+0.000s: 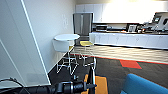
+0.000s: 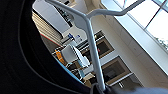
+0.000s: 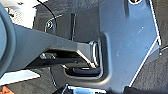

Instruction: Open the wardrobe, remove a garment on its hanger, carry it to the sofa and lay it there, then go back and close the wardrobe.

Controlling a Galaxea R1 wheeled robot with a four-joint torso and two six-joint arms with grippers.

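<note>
Beside the sofa (image 1: 140, 85), whose blue arm sits at the lower right of the head view, one white hanger (image 1: 93, 65) stands upright at the tip of the left arm's end effector (image 1: 90, 86). Hold looks closed on the hanger's stem, though the fingers themselves are dark and hard to separate. One hanger counted; one sofa.

Left wrist view gives what the head view lacks: hanger (image 2: 93, 47) seen close, its stem rising to two spreading arms, with dark cloth, likely the garment (image 2: 22, 62), bulking along one side.

Right end effector: cannot tell its state; right wrist view shows robot parts over dark carpet (image 3: 155, 72).

Outward from the sofa: one orange floor patch (image 1: 102, 83) just beside it, one red patch (image 1: 130, 64) farther off, one round white table (image 1: 66, 37) with a yellow chair (image 1: 86, 43) near the wall, a long white worktop (image 1: 130, 40) beyond, one steel refrigerator (image 1: 82, 23).
</note>
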